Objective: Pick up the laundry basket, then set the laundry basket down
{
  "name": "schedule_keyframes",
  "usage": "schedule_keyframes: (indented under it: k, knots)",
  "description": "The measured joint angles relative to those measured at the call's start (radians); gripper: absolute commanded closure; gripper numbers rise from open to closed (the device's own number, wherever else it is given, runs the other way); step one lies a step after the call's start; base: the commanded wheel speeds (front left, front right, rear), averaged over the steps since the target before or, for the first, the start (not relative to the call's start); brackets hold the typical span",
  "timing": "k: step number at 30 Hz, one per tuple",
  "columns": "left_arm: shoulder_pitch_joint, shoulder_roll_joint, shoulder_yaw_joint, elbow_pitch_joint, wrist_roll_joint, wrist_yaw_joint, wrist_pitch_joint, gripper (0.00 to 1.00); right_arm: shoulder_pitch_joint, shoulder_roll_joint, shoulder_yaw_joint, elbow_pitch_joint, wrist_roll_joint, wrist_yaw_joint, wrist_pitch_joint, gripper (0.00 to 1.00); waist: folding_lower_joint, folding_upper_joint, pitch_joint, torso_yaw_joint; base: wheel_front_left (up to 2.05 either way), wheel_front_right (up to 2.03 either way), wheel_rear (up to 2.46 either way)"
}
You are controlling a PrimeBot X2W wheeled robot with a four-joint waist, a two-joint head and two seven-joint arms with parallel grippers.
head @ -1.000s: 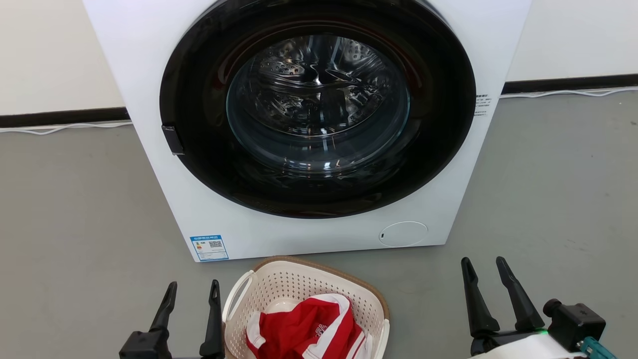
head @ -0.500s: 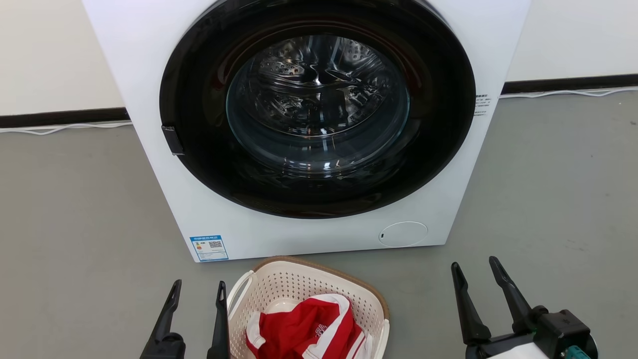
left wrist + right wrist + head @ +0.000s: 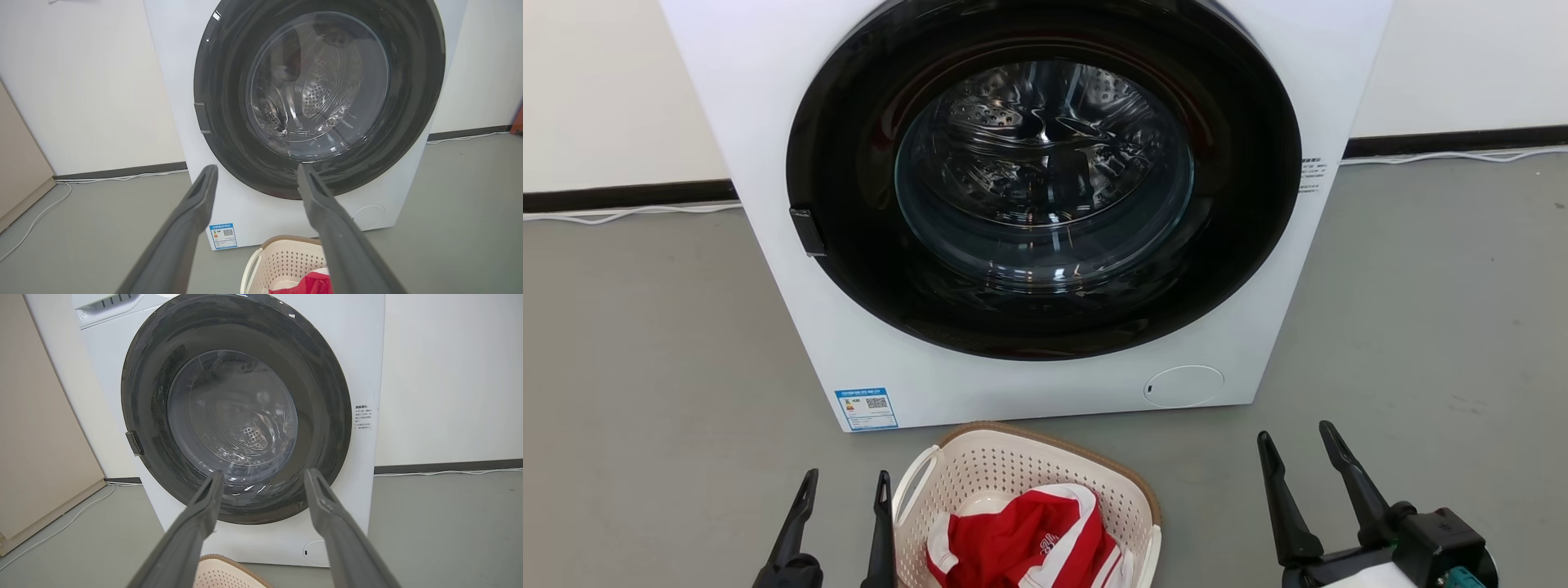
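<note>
On the floor (image 3: 645, 367) before the washing machine (image 3: 1013, 392): laundry basket (image 3: 996, 465), red-white garment (image 3: 1029, 539) inside | left gripper (image 3: 846, 474) released, high above and short of its left handle | right gripper (image 3: 1294, 430) released, well apart

The laundry basket (image 3: 1013, 465) is showing cream-white perforated walls and a brown woven-look rim, the garment (image 3: 1021, 543) red with white bands. The washing machine (image 3: 1029, 388) is looking white, its door ring (image 3: 849, 269) black.

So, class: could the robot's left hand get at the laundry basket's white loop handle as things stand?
Probably yes. The left hand is open and empty, high above and short of the loop handle on that side of the laundry basket, with nothing between them.
</note>
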Motion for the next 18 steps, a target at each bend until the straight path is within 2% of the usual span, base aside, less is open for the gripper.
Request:
schedule_keyframes:
  k: [18]
  knots:
    - [0.000,-0.018,0.022,0.003,0.009,-0.019,0.000,0.00,0.000,0.000,0.002,0.000,0.000,0.000,-0.002,0.00,0.0000,0.0000,0.013,0.000,0.00,0.00,0.00]
